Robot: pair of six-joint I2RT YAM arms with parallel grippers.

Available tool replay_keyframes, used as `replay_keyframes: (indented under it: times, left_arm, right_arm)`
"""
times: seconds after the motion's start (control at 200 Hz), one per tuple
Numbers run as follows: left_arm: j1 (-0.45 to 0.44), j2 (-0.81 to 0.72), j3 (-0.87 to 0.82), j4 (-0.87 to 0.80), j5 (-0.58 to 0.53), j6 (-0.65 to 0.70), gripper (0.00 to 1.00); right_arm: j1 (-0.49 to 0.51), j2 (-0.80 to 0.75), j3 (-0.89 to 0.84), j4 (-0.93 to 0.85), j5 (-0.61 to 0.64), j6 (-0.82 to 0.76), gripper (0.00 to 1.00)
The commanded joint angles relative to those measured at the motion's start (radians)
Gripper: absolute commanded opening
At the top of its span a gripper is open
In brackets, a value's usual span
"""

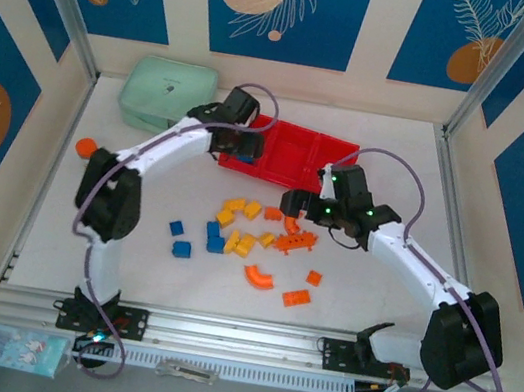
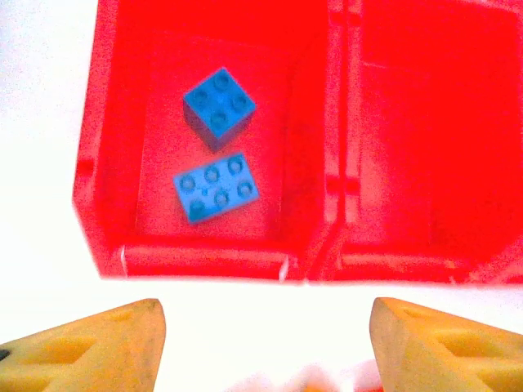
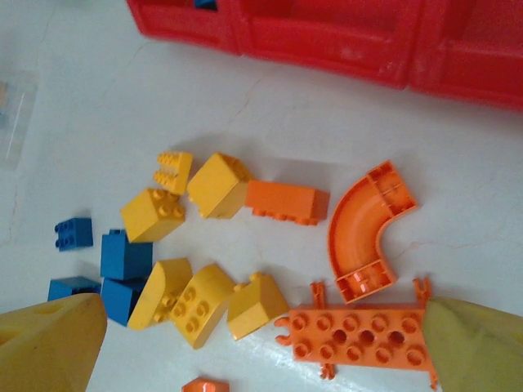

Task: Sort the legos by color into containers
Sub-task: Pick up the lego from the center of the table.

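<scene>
My left gripper hangs over the left end of the red tray, jaws open and nothing between its yellow fingers. Below it, the left container holds a square blue lego and a longer blue lego. The middle container looks bare. My right gripper hovers open over the loose pile. Under it lie yellow legos, a studded orange plate, an orange arch, an orange brick and blue legos.
A mint-green zip case lies at the back left beside the tray. An orange-capped bottle rests near the left wall. More legos are scattered nearer me: two blue, an orange arch, an orange brick.
</scene>
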Motion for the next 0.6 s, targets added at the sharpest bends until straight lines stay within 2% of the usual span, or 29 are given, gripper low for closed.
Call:
replay_keyframes:
  times: [0.0, 0.27, 0.44, 0.595]
  left_arm:
    - [0.001, -0.133, -0.178, 0.022, 0.055, -0.036, 0.68]
    - [0.0, -0.377, -0.591, 0.019, -0.031, -0.13, 0.72]
    - [-0.002, -0.463, -0.77, 0.037, -0.068, -0.218, 0.74]
    - [-0.003, -0.477, -0.848, 0.05, -0.084, -0.273, 0.76]
  right_arm:
    - [0.047, -0.035, -0.016, -0.033, -0.005, -0.006, 0.99]
    - [0.178, -0.007, -0.096, 0.035, 0.006, 0.024, 0.99]
    - [0.262, 0.04, -0.116, 0.094, 0.004, 0.041, 0.99]
    - [0.33, 0.088, -0.094, 0.117, 0.013, 0.043, 0.99]
